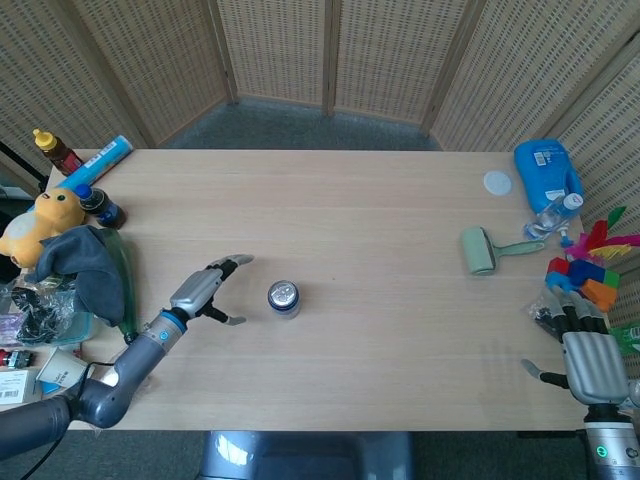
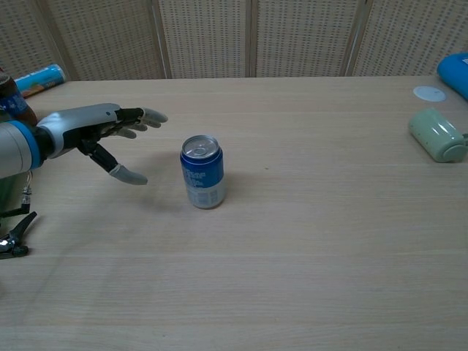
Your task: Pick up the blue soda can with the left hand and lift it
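Blue and silver, the soda can (image 2: 202,172) is standing upright on the pale wooden table (image 1: 380,220), a little left of the table's middle, and nothing is touching it. From the head view mostly its silver top (image 1: 283,296) is showing.

Reaching in from the left edge, the left hand (image 2: 102,131) is hovering just beside the can, with a clear gap between them. Its fingers (image 2: 146,117) are stretching out toward the can and spreading apart, while the thumb (image 2: 124,172) is pointing lower and forward, so the hand is holding nothing. In the head view the same hand (image 1: 205,293) is sitting to the left of the can.

At the near right corner of the table, the right hand (image 1: 585,355) is hovering with its fingers lying straight and side by side and its thumb sticking out to the side, gripping nothing.

Along the left edge a yellow plush toy (image 1: 40,222), a grey cloth (image 1: 85,265), a blue tube (image 1: 95,162) and a brown sauce bottle (image 1: 55,150) are lying in a cluster. On the right side a green roller (image 1: 480,250) is lying near a blue jug (image 1: 545,172) and a small white lid (image 1: 497,182).
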Controlling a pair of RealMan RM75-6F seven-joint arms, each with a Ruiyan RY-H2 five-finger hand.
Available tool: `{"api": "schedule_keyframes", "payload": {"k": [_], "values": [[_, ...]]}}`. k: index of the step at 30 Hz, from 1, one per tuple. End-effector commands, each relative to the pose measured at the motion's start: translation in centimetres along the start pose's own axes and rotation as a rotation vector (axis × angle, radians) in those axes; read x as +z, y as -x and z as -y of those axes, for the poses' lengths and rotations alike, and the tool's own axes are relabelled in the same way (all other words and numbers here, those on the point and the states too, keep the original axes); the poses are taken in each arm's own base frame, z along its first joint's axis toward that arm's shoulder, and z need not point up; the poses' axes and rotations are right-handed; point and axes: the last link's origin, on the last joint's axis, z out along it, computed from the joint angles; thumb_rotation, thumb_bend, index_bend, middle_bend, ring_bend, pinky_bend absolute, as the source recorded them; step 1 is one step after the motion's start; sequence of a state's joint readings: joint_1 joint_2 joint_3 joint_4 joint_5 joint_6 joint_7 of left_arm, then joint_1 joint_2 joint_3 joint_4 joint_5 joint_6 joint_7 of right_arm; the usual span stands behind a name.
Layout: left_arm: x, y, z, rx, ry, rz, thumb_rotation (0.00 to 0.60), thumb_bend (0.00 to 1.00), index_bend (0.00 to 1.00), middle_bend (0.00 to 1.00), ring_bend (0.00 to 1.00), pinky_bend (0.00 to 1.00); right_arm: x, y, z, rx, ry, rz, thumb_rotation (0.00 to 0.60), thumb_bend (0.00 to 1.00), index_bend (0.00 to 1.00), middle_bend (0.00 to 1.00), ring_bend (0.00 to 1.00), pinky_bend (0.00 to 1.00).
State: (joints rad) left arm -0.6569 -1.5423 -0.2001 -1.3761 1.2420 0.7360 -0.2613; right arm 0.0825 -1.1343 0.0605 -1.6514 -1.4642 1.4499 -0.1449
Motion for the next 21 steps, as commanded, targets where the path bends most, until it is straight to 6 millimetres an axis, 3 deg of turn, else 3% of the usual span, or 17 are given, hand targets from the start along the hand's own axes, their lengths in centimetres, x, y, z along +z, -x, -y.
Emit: {"api": "schedule_keyframes", "payload": {"k": [1, 21], "values": [[1.0, 0.4, -0.7, -0.009, 0.015, -0.001, 0.599, 0.00, 0.00, 0.00, 0.00, 0.00, 0.0, 0.0, 0.0, 0.003, 0.001, 0.001, 0.529, 0.00, 0.00, 0.00, 0.00, 0.00], [5.5, 4.6, -3.9, -0.041, 0.062, 0.005, 0.600, 0.00, 0.00, 0.00, 0.00, 0.00, 0.1, -0.4, -0.3, 0.026, 0.008, 0.010, 0.532, 0.00, 0.00, 0.00, 0.00, 0.00]]}}
